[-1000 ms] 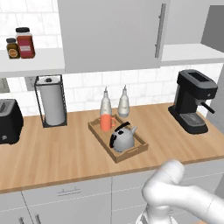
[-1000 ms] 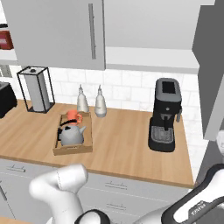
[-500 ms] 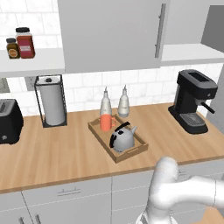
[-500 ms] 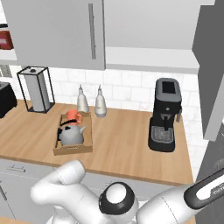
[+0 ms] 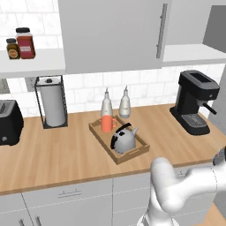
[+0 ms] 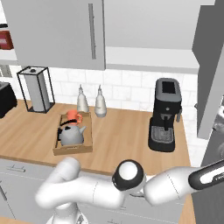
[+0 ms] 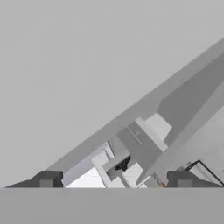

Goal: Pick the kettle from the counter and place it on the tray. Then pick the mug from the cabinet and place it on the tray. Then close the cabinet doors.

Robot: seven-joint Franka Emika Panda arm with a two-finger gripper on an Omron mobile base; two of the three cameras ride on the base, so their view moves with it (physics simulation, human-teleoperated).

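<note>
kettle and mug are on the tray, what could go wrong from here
1. The right cabinet door stands open. The open gripper looks at a flat grey surface on a slant, so a push might slide off instead of landing squarely.
2. The coffee machine stands on the counter close to that door, so a wide swing could knock it.

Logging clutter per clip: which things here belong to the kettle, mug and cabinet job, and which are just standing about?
Job things:
kettle, on the tray
mug, also on the tray
counter
cabinet door, shut; another hangs open
gripper, open, holding nothing

Standing about:
two bottles
coffee machine
paper towel holder
toaster
jars on a shelf
</note>
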